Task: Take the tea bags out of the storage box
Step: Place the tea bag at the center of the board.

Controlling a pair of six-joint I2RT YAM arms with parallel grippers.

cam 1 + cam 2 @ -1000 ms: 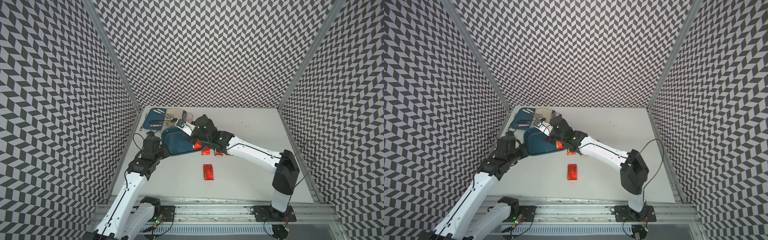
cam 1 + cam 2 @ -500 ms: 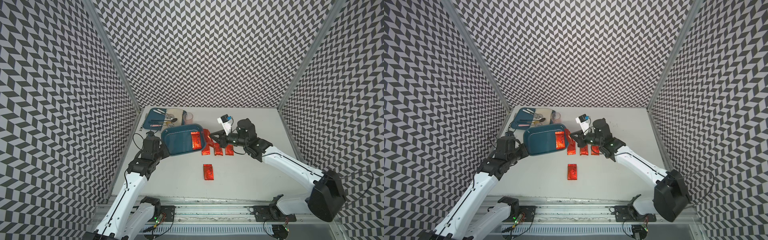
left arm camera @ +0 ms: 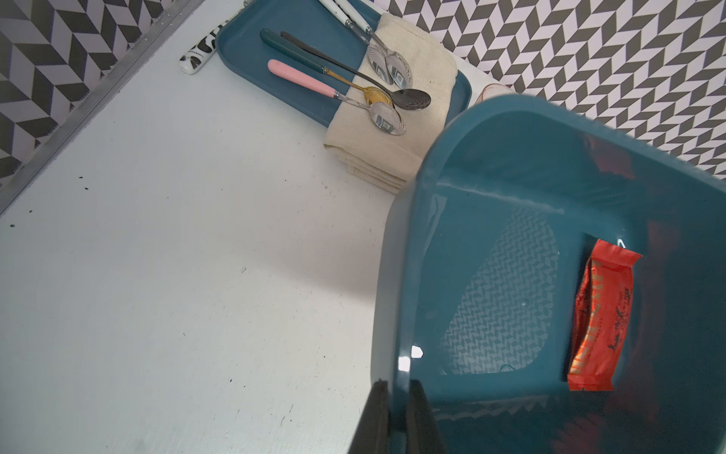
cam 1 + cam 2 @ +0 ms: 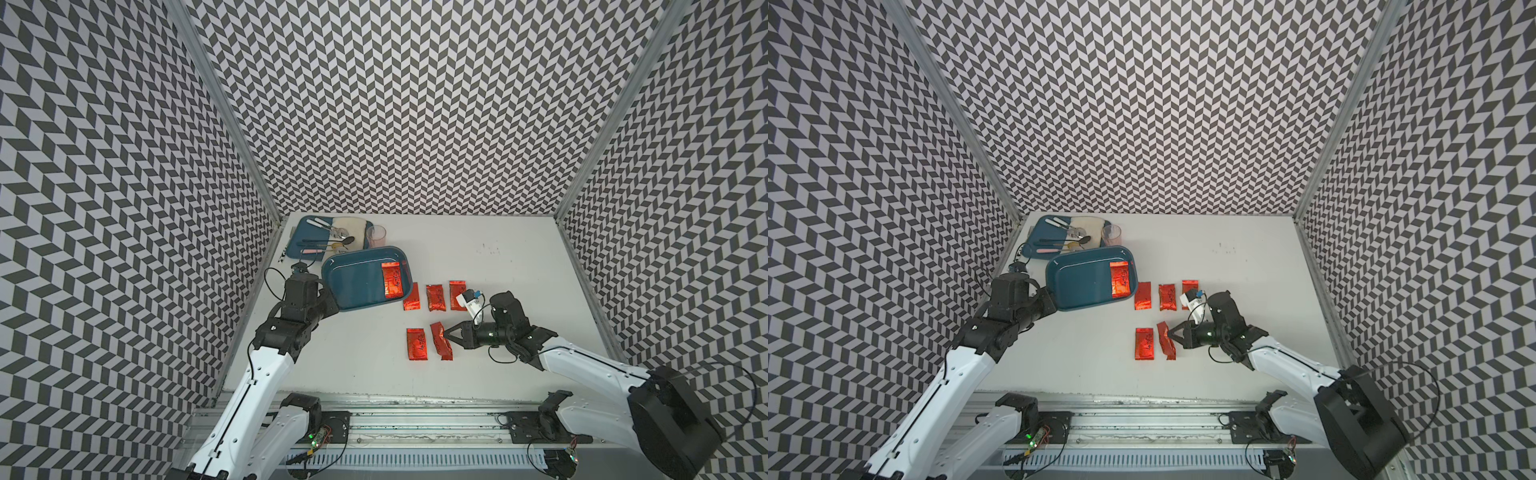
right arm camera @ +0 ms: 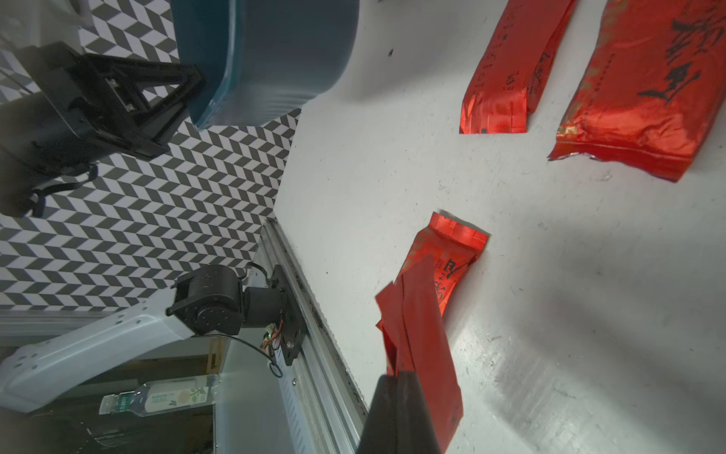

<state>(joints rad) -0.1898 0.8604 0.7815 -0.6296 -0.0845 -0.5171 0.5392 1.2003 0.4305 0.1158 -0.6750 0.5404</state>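
Observation:
The teal storage box [image 4: 353,282] [image 4: 1079,282] is held tilted, its underside showing in the right wrist view [image 5: 267,59]. My left gripper [image 4: 331,305] [image 3: 396,387] is shut on its near wall. One red foil tea bag [image 4: 392,279] [image 3: 601,318] lies inside at the far end. Three tea bags [image 4: 435,297] lie in a row on the table right of the box. Nearer the front, another tea bag [image 4: 417,344] [image 5: 451,251] lies flat. Beside it my right gripper [image 4: 445,332] [image 5: 398,377] is shut on a tea bag [image 4: 440,341] [image 5: 420,334] held edge-up just above the table.
A flatter blue tray [image 4: 305,239] with spoons and a beige cloth sits at the back left, with a clear cup [image 4: 376,237] beside it. A small black-and-white patterned object [image 3: 196,55] lies by the tray. A metal rail [image 4: 415,401] runs along the front edge.
My right arm has come out of the box, passed over the row of bags and moved to the front, carrying a tea bag beside the lone front one. The left arm has not moved.

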